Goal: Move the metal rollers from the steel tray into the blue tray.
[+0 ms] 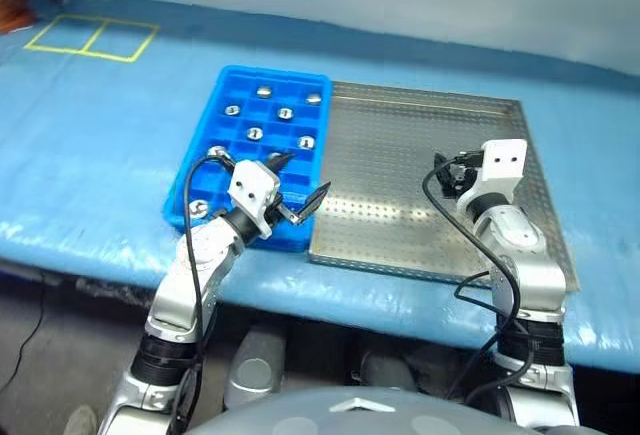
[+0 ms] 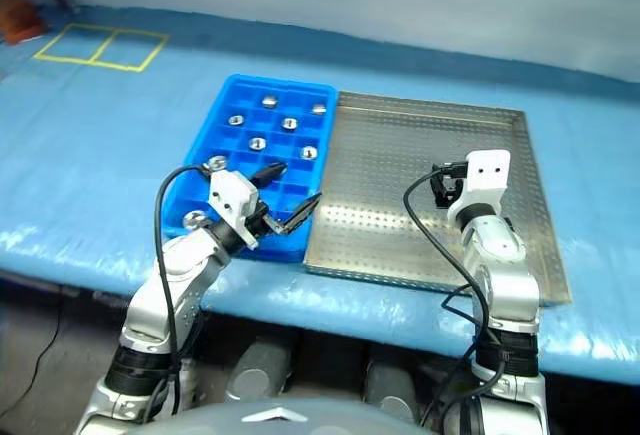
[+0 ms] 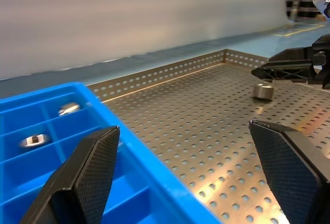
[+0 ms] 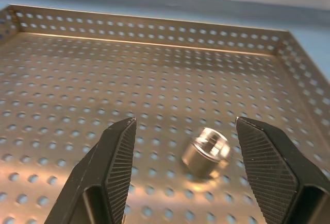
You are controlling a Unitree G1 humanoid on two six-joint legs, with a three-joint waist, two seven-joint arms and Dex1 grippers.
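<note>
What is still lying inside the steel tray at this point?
One metal roller lies on the perforated floor of the steel tray, between the open right gripper's fingers, untouched. The floor beneath the right arm is covered.

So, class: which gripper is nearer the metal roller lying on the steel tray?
Right. The right gripper has its open fingers either side of the roller; the left gripper hovers open at the blue tray's edge.

No readable text, labels, brand marks or numbers on any surface. The only markings are a yellow tape outline [image 1: 92,37] of two adjoining boxes on the blue table cover, beyond the blue tray [image 1: 205,130], and more yellow tape beyond the steel tray, unlettered.
</note>
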